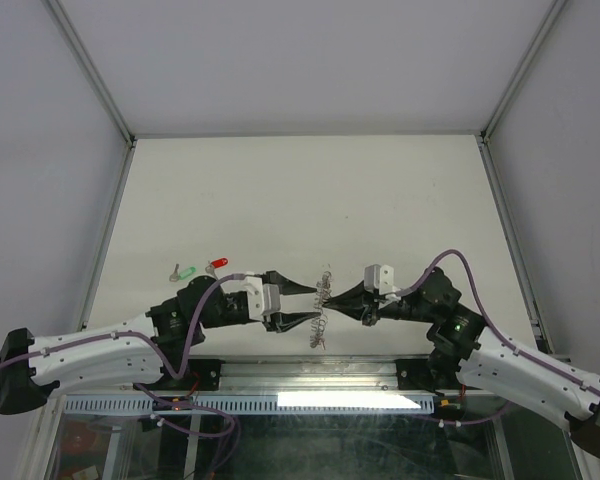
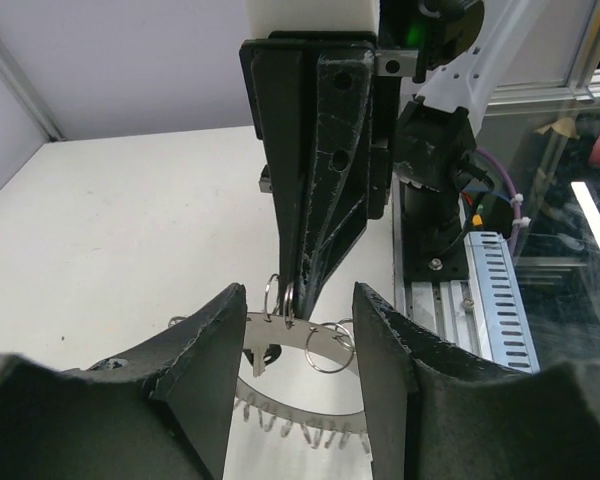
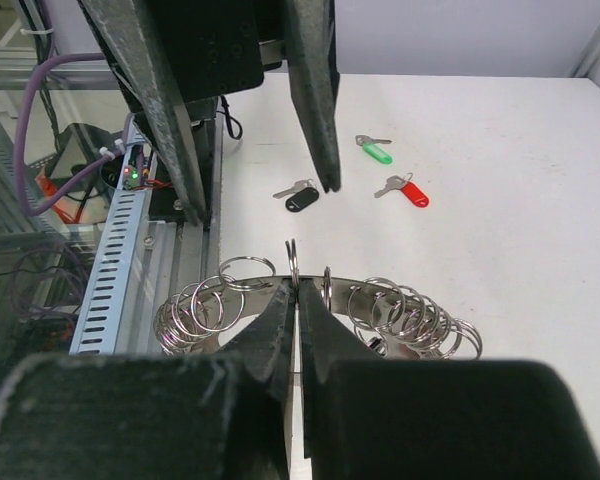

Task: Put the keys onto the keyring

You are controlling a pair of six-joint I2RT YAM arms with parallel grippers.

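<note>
The keyring [image 1: 323, 298], a flat grey band hung with many small wire rings, is held upright above the table's near edge. My right gripper [image 1: 332, 300] is shut on its rim [image 3: 341, 286], the fingertips pinched together [image 3: 298, 285]. My left gripper [image 2: 300, 292] is open and faces it from the other side, its fingers spread apart along the band [image 2: 270, 333]. The keys lie on the table to the left: a green one [image 1: 185, 272], a red one [image 1: 218, 263] and, in the right wrist view, a black one [image 3: 301, 199].
A metal rail [image 1: 310, 375] runs along the table's near edge under both arms. White walls [image 1: 300, 60] close in the table at the back and sides. The keys lie just beyond the left arm's forearm [image 1: 195, 310].
</note>
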